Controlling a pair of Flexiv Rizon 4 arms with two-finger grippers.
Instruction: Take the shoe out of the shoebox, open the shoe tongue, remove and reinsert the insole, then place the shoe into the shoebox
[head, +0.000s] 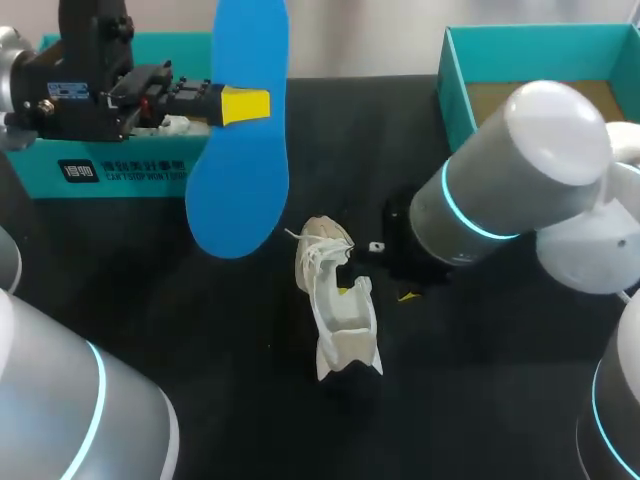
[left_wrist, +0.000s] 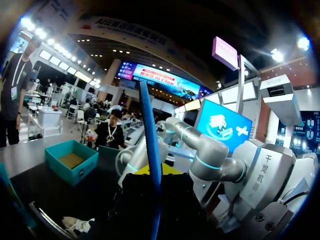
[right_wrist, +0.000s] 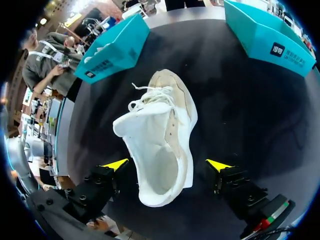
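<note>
Holding: left gripper (head: 245, 105) is clamped on the blue insole (head: 238, 190), one yellow tip flat against its face. In the left wrist view the insole (left_wrist: 150, 140) shows edge-on, rising straight out from between the fingers.
Insole position: out of the shoe (head: 338, 305) and apart from it, on the shoe's left-arm side. In the head view its rounded lower end sits just off the laced end.
Shoe: white with a cream panel, lying on the black table (head: 200, 330). The mouth gapes upward, the laces are loose, and the heel end points back toward the robot.
Right gripper (right_wrist: 167, 165): fingers spread wide, one yellow tip on each side of the shoe's heel end. A gap shows at both tips, so nothing is gripped.
Right arm (head: 500, 185): comes in on the shoe's right side. Its grey link covers most of the gripper in the head view.
Box A: teal box with white filling (head: 110, 165), beyond the shoe on the left-arm side, well apart from it.
Box B: teal box with brown floor (head: 455, 80), beyond the shoe on the right-arm side, well apart from it.
Shoe vs boxes: the shoe is in neither box and sits between them, nearer the robot.
</note>
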